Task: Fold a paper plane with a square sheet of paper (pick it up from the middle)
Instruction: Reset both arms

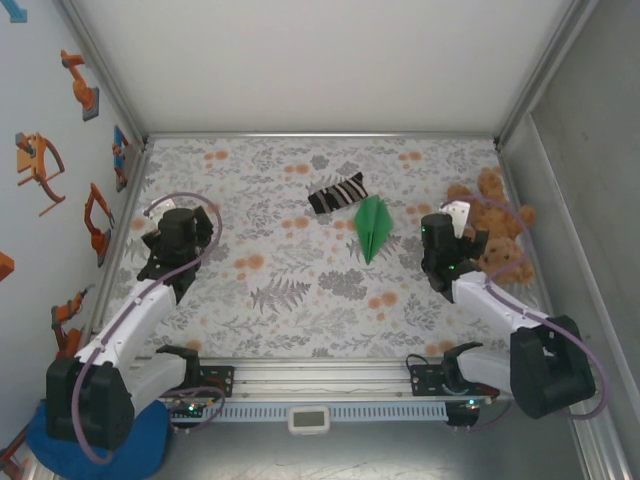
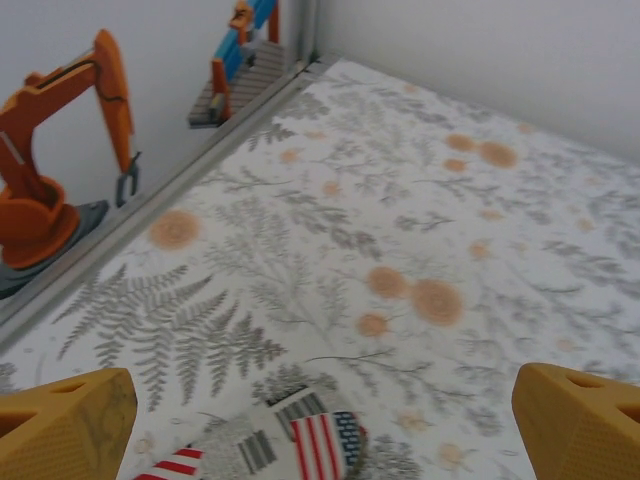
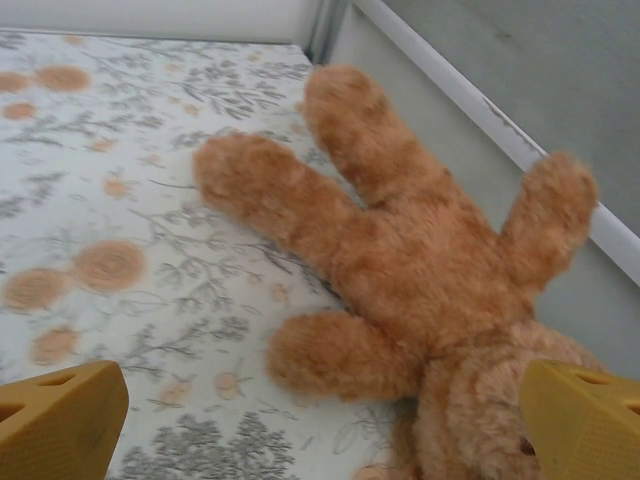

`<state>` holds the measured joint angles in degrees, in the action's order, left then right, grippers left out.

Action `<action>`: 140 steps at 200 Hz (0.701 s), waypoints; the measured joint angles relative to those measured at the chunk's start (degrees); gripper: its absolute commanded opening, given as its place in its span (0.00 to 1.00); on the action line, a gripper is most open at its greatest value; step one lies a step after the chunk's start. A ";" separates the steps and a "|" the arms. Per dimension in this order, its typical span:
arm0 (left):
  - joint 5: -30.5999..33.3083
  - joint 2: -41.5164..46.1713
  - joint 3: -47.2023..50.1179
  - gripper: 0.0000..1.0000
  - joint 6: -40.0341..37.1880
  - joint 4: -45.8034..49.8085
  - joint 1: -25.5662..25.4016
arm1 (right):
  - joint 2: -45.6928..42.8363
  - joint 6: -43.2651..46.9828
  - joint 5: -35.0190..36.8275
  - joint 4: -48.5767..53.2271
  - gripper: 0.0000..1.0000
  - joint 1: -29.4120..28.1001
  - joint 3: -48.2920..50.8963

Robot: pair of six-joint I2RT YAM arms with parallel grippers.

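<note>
Though nearby, paper plane outside jaws.

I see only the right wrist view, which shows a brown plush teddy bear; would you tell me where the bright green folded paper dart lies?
Observer: In the top view, the bright green folded paper dart lies flat on the floral table, left of the right gripper and apart from it.
Operator: Is anything next to it?
Observer: A black-and-white striped sock lies at its far left corner; I cannot tell whether they touch.
Operator: Where is the left arm?
Observer: The left gripper is open over the table's left side, well away from the dart.
</note>
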<state>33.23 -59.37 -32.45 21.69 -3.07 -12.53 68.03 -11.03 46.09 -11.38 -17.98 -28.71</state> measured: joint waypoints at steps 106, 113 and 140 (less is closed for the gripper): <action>-17.64 -13.18 10.29 0.96 -14.14 -28.06 10.34 | 10.40 5.16 -14.62 -31.21 0.99 12.15 12.07; -19.41 -13.22 10.45 0.96 -14.40 -28.96 11.17 | 11.65 5.22 -16.79 -34.45 0.99 13.20 12.74; -26.27 -13.22 10.84 0.96 -15.06 -33.38 14.05 | 15.74 5.62 -23.52 -42.34 0.99 15.82 14.53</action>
<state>6.96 -72.60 -21.61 6.63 -36.45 1.52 83.77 -5.41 22.57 -53.71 -2.15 -14.17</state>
